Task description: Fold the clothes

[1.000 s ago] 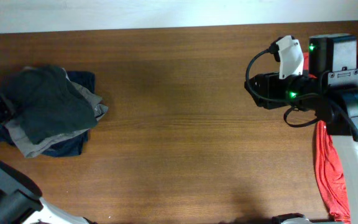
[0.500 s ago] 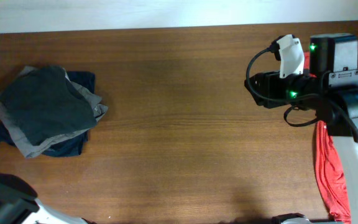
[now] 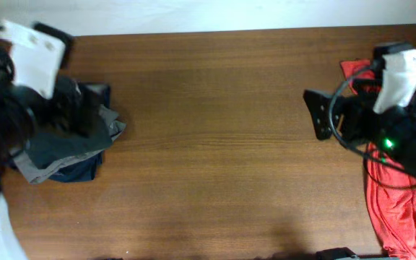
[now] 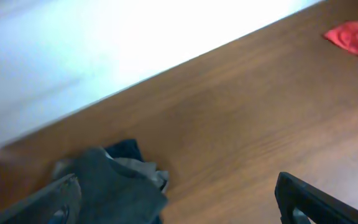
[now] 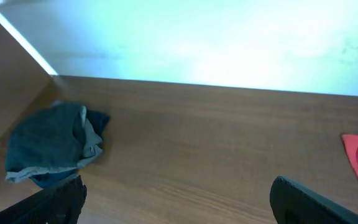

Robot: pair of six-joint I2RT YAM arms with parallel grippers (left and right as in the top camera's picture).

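clothes pile point(image 3: 63, 153): 1 | red top point(image 3: 392, 206): 1 | jaws: 2, both wide apart, empty

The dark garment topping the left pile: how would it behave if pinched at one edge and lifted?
Probably floppy: the dark garment lies in soft rumpled folds, so it should drape and unfold when lifted. It may come away alone, since the grey garment and navy garment beneath look only loosely stacked. A push would likely bunch it.
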